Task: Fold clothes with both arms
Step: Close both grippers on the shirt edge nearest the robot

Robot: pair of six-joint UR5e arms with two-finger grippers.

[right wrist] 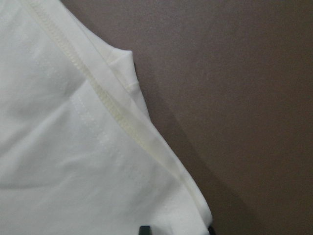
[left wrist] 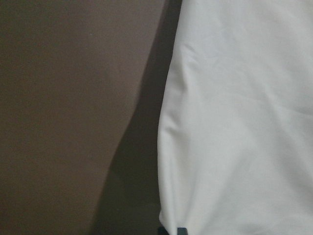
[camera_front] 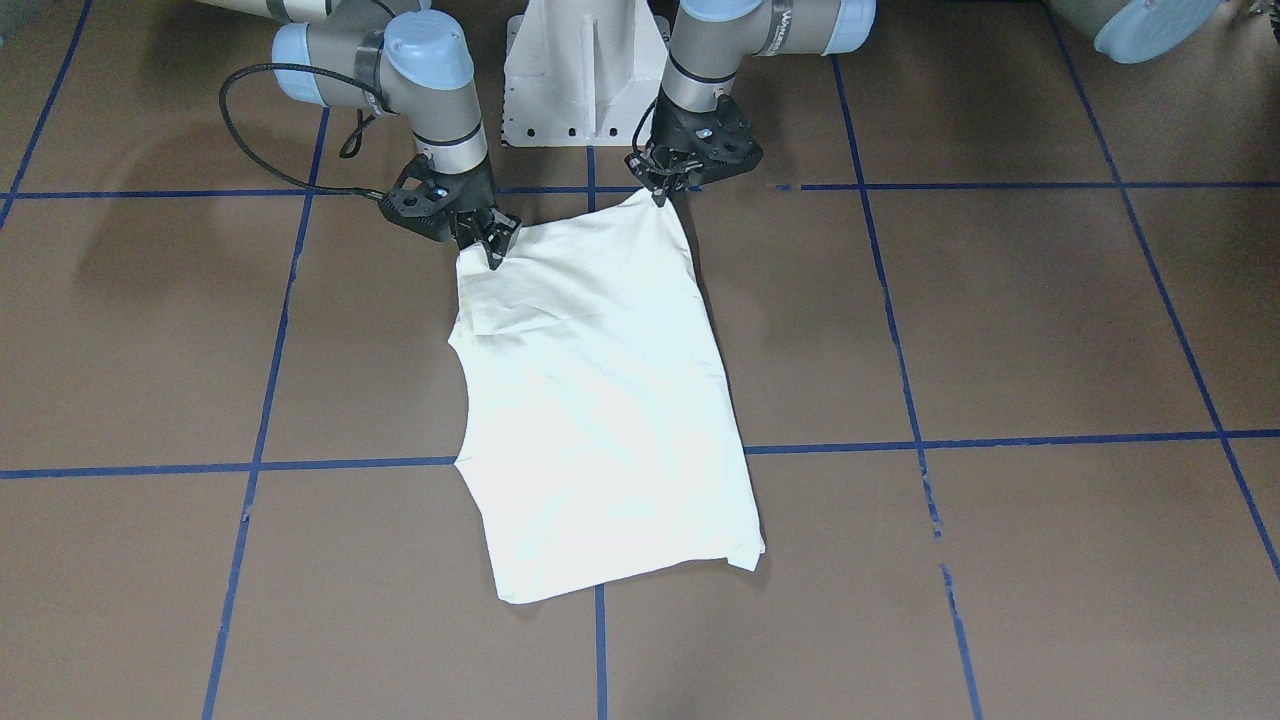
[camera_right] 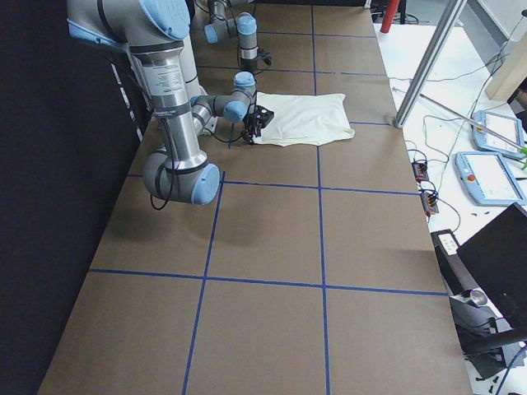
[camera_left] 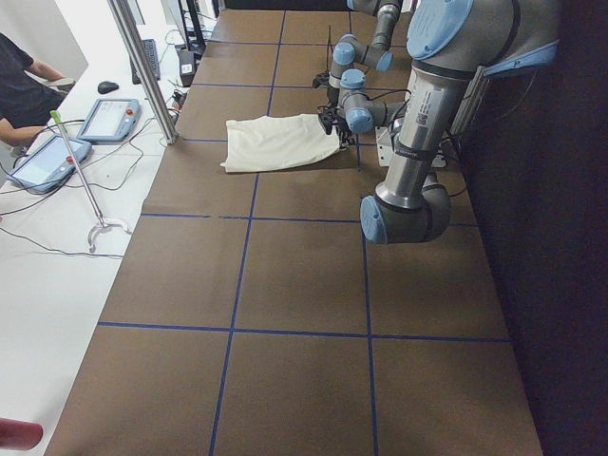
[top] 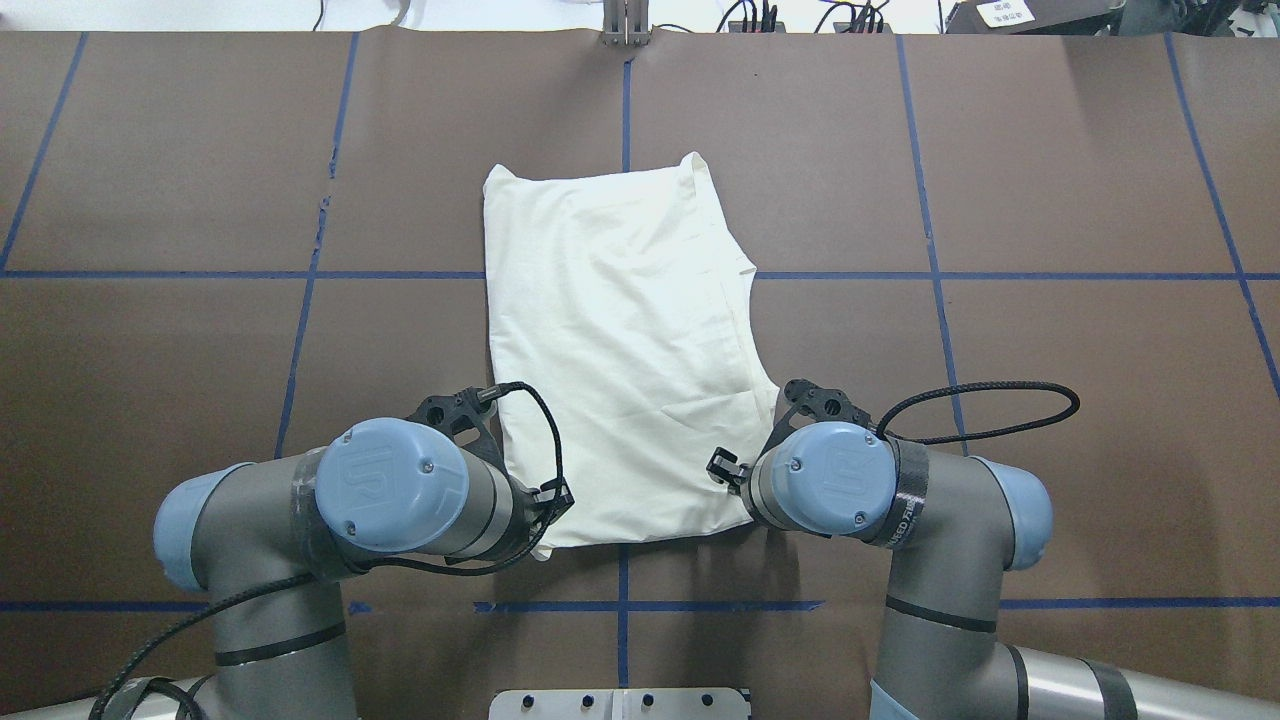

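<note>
The clothes [camera_front: 600,400] are one cream shirt, lying folded with the plain side up in the middle of the table [camera_front: 1000,320]; no print shows. My left gripper [camera_front: 660,197] is shut on the shirt's corner nearest the robot, on the right of the front-facing view. At the other near corner my right gripper [camera_front: 494,255] is still closing on the cloth. In the overhead view the shirt [top: 620,350] stretches away from both wrists. The left wrist view shows the shirt's edge [left wrist: 234,122], and the right wrist view shows a stitched hem [right wrist: 58,147].
The white pedestal base [camera_front: 585,80] stands just behind the grippers. Blue tape lines [camera_front: 1000,440] divide the brown table. Beyond the far edge stand a metal post [camera_left: 142,66] and tablets [camera_left: 109,119], with a person seated at the side bench [camera_left: 19,76].
</note>
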